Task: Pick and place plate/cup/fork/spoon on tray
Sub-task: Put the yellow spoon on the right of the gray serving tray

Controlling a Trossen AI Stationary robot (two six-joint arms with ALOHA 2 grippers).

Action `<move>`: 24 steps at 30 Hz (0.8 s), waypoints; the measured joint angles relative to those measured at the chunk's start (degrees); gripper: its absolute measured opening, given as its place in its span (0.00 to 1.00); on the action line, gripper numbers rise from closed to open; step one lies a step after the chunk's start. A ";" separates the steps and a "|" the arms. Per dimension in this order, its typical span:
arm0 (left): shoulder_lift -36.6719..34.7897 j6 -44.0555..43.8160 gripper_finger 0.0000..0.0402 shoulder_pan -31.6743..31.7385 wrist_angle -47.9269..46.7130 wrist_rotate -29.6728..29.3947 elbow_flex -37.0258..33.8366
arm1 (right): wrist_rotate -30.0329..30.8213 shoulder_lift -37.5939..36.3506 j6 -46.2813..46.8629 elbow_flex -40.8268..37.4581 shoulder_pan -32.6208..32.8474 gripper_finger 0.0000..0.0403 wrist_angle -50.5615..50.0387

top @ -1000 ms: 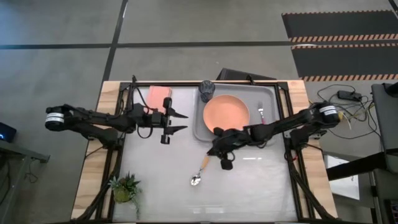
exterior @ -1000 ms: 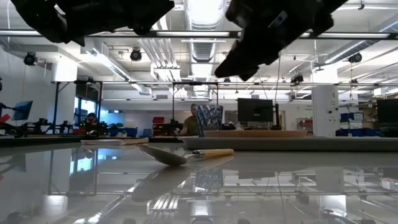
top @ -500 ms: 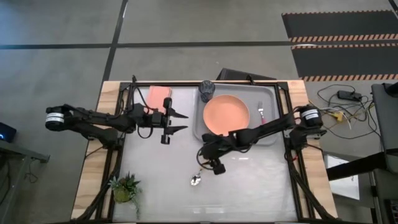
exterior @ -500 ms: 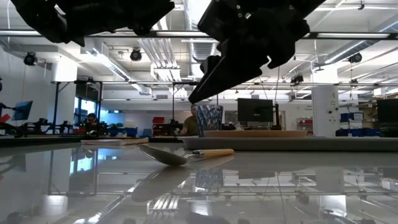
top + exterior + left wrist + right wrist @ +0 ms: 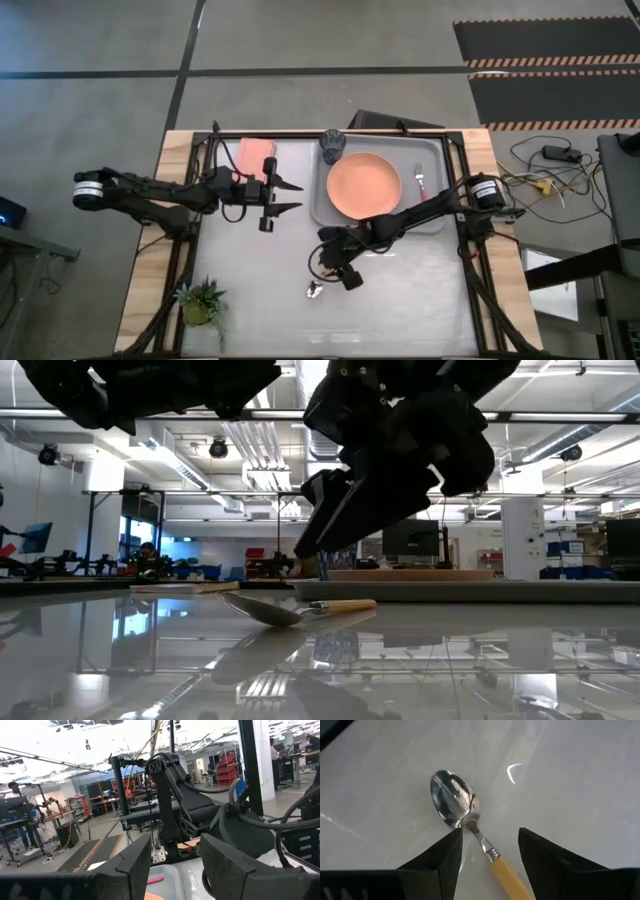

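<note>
One item was left off the tray: the spoon (image 5: pixel 470 827) lay flat on the bare table, near side, well apart from the tray (image 5: pixel 322 200), with its bowl pointing toward the near edge and its orange-tan handle angling back toward the tray. The plate (image 5: pixel 364 185), the cup (image 5: pixel 333 144) at the far-left corner and the fork (image 5: pixel 420 182) to the right of the plate were already on the tray.

The right gripper (image 5: pixel 335 268) hovered right over the spoon's handle; in the wrist view its fingers were spread, straddling the neck where the metal meets the handle, not touching. The low view showed a clear gap between gripper and spoon.

We judged the step in hand to be the spoon pick. To do it well we'd want:
- straight descent, the fingers staying across the handle rather than along it
- a grip on the handle just behind the ferrule, not the slick bowl
- the fingertips nearly on the table, since the handle lies low
- a firm close before the lift; the thin handle could twist or slip

The left gripper (image 5: pixel 283 196) waited over the table's far left by the pink pad (image 5: pixel 255 155), fingers spread, holding nothing.
</note>
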 joint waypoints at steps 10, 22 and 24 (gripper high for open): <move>0.00 0.02 0.38 -0.04 0.07 0.00 0.00 | -0.18 6.57 -0.09 0.17 -0.13 0.42 0.92; 0.00 0.02 0.38 -0.04 0.04 0.00 0.02 | -0.36 7.41 2.87 0.31 -0.30 0.07 0.77; 0.00 0.02 0.38 -0.04 0.01 0.00 0.02 | -0.43 6.54 4.16 0.31 -0.28 0.07 0.52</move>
